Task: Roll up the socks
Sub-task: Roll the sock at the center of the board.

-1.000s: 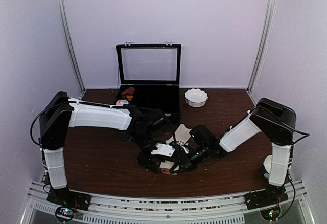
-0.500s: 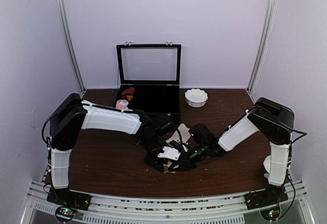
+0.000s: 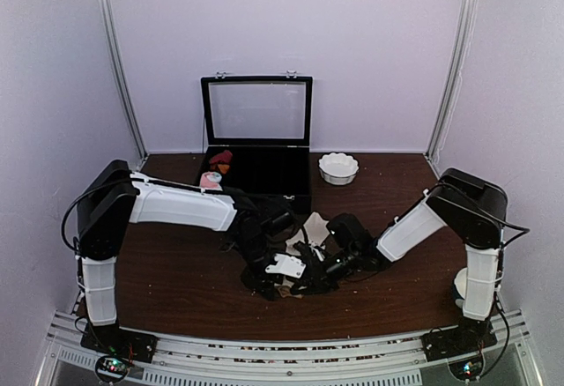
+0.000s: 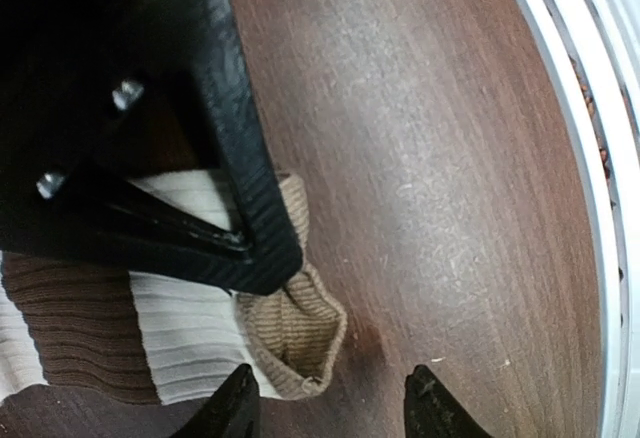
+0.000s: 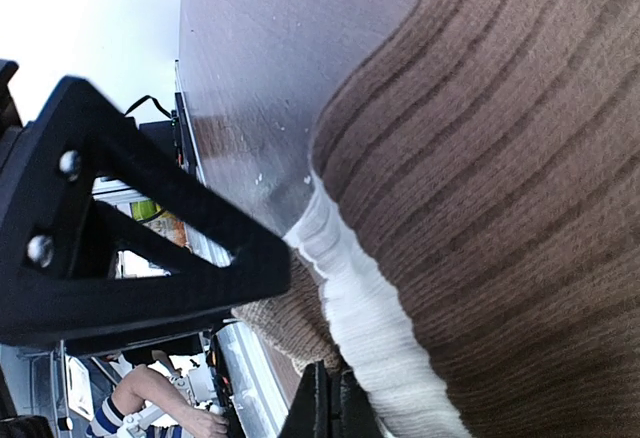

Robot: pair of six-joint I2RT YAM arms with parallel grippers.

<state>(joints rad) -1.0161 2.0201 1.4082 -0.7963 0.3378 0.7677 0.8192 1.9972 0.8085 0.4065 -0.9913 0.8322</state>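
A ribbed sock (image 4: 190, 333) with brown and white bands and a tan end (image 4: 295, 328) lies on the table near the front middle. My left gripper (image 4: 330, 413) is open just above the table, the tan end lying by its left fingertip. My right gripper (image 5: 327, 403) is shut, its tips pressed onto the sock's tan end (image 5: 280, 323) beside the white band (image 5: 370, 328); I cannot tell if fabric is pinched. From above, both grippers (image 3: 269, 280) (image 3: 306, 278) meet over the sock (image 3: 286, 291). A cream sock (image 3: 315, 226) shows just behind them.
An open black box (image 3: 257, 167) with a clear lid stands at the back, a dark red and orange bundle (image 3: 220, 159) inside it. A small pink and white thing (image 3: 210, 177) sits by its left corner. A white bowl (image 3: 338, 167) is at the back right. The table's metal front rail (image 4: 585, 188) runs close by.
The left arm swung right, then back slightly to the left. Both grippers stayed at the sock, the right one shut throughout.
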